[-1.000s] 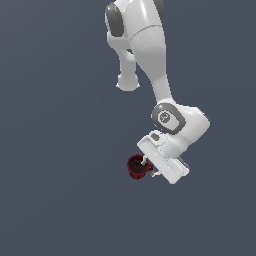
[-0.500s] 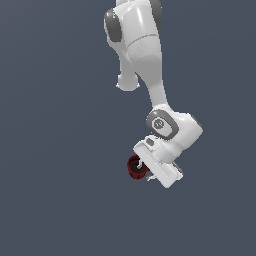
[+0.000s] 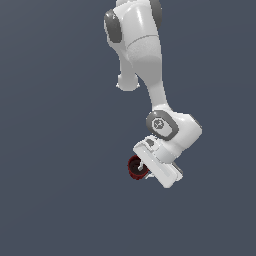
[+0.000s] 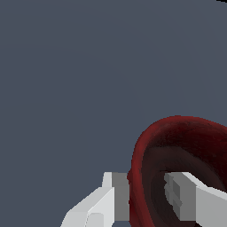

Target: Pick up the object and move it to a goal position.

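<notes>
The object, a small dark red mug with a dark inside, hangs at the white hand's tip in the exterior view. My gripper is shut on the mug's wall. In the wrist view the mug fills the lower corner. One finger presses on the outside of the rim and the other finger sits inside the cup; the gripper pinches the wall between them. The mug's handle does not show.
The white arm reaches down from the top of the exterior view. Behind it there is only a plain dark grey-blue background, with no other objects or edges visible.
The arm's upper links and wrist have shifted slightly. The mug is now gripped and has barely moved in the picture.
</notes>
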